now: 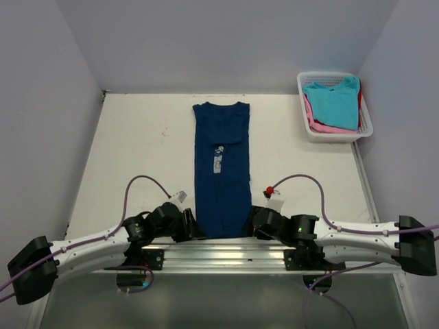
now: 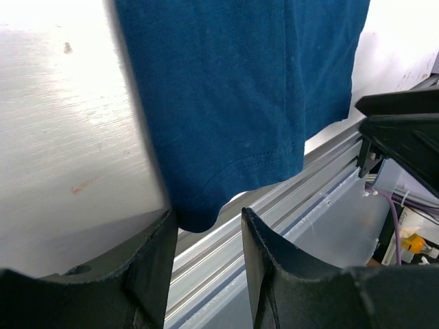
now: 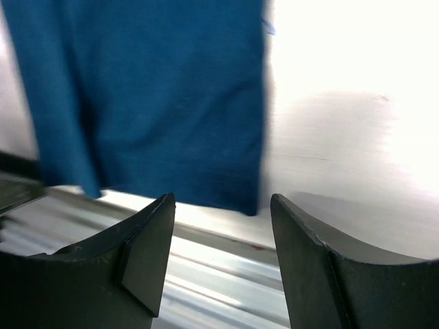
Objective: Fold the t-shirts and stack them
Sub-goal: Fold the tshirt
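At the near edge of the table [image 1: 144, 144], the left pincer [image 2: 206, 219] stands open and empty, its jaws just short of the left hem corner of the navy blue t-shirt [image 1: 221, 164]. That shirt lies mid-table as a long narrow strip, sides folded in, hem near the aluminium rail [image 1: 226, 250]. At its right hem corner the right pincer [image 3: 223, 202] is likewise open, holding nothing. Crosswise folds look undone, and nothing is stacked. The turquoise tee [image 1: 335, 101], pink tee [image 1: 319, 125] and red tee [image 1: 359, 96] wait in the white basket [image 1: 329, 135], far right.
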{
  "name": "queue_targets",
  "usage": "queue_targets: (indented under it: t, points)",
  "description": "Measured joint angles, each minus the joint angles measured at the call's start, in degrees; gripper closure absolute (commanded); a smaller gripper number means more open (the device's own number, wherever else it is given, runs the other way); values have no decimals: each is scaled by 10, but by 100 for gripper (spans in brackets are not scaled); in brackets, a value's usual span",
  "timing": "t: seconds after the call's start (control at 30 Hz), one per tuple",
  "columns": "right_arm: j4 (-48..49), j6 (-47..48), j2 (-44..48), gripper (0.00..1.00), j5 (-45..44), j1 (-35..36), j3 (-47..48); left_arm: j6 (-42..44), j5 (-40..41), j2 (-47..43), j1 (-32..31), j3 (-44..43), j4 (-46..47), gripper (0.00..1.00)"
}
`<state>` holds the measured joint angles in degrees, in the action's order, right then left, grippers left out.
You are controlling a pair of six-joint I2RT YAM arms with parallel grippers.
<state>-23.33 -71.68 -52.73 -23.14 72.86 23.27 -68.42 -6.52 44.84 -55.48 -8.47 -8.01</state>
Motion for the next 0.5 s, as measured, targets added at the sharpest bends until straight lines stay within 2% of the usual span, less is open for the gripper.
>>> queue_targets:
  t: [0.2, 0.3, 0.4, 0.43, 0.5]
  points:
    - [-10, -40, -35, 42, -15, 0, -15, -1, -11, 28, 0, 7, 44, 55]
    - [3, -55, -34, 50, -23, 0, -25, -2, -13, 34, 0, 11, 58, 59]
    - [33, -66, -33, 64, -31, 0, -41, -8, -13, 39, 0, 19, 70, 71]
    - [43, -69, -35, 72, -32, 0, -46, -10, -12, 41, 0, 22, 76, 81]
    - [68, -74, -40, 79, -31, 0, -55, -12, -11, 46, 1, 28, 84, 91]
